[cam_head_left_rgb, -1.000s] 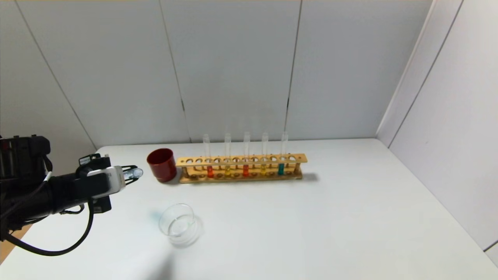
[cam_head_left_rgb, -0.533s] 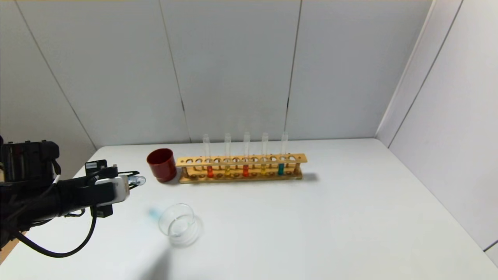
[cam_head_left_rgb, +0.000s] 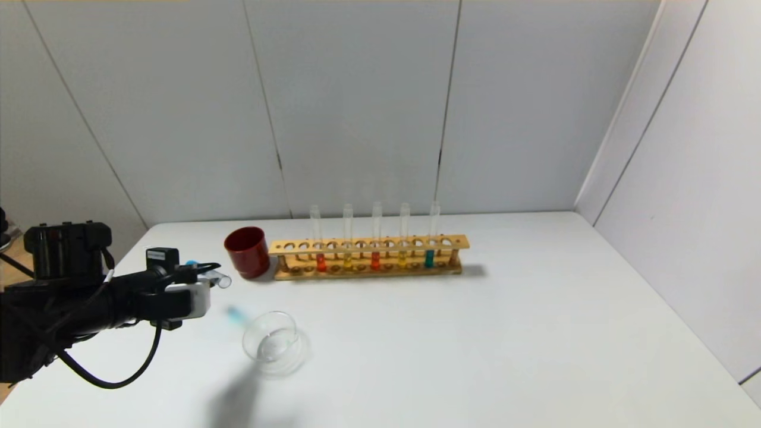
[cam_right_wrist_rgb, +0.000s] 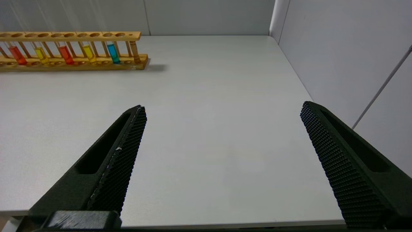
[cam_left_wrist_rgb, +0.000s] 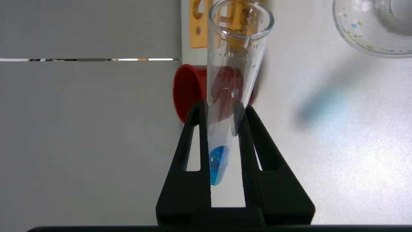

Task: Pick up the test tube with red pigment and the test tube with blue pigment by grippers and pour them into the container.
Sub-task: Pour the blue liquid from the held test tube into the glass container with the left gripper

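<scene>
My left gripper (cam_head_left_rgb: 209, 270) is shut on the test tube with blue pigment (cam_left_wrist_rgb: 236, 61) and holds it nearly level above the table's left side. Its open mouth (cam_head_left_rgb: 223, 279) points toward the rack, and a little blue liquid (cam_left_wrist_rgb: 216, 164) lies at its round end between my fingers. The container (cam_head_left_rgb: 270, 343), a clear glass dish, stands in front and to the right of that gripper (cam_left_wrist_rgb: 222, 108), apart from the tube. Two test tubes with red pigment (cam_head_left_rgb: 321, 261) (cam_head_left_rgb: 375, 260) stand in the wooden rack (cam_head_left_rgb: 368, 244). My right gripper (cam_right_wrist_rgb: 222, 106) is open and empty over the table's near right edge.
A dark red cup (cam_head_left_rgb: 247, 252) stands by the rack's left end, just beyond the held tube's mouth. The rack also holds two yellow tubes (cam_head_left_rgb: 348, 260) and a teal-blue tube (cam_head_left_rgb: 429, 258). White walls close the back and right. A blue-tinted shadow (cam_head_left_rgb: 236, 315) lies beside the dish.
My left arm has moved right and slightly down toward the dish with the tube in it. The wrist has rolled, so the white block now sits lower and the tube mouth dips.
</scene>
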Available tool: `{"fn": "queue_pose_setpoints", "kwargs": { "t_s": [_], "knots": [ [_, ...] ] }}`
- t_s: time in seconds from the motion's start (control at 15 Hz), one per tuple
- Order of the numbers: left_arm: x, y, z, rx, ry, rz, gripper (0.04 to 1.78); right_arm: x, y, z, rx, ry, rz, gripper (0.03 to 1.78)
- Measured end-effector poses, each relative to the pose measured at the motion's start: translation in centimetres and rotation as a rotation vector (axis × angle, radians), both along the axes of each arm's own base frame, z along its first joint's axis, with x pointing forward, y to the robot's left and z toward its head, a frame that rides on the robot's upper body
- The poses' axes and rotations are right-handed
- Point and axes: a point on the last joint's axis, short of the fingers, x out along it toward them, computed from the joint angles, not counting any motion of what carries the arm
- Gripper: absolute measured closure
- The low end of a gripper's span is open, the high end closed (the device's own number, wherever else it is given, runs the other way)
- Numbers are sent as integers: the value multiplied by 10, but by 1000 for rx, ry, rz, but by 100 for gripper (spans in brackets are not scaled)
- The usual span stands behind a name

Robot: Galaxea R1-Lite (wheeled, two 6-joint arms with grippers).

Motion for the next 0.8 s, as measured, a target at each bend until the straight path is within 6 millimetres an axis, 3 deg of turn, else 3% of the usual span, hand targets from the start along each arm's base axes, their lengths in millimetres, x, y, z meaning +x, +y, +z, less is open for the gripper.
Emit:
{"fn": "queue_pose_setpoints", "kwargs": {
  "t_s": [0.4, 0.8],
  "knots": [
    [5, -17, -15, 41, 35, -42, 150, 0, 0, 0, 0, 0, 0, 6],
    [0, -19, -18, 138, 6, -80, 150, 0, 0, 0, 0, 0, 0, 6]
  ]
}}
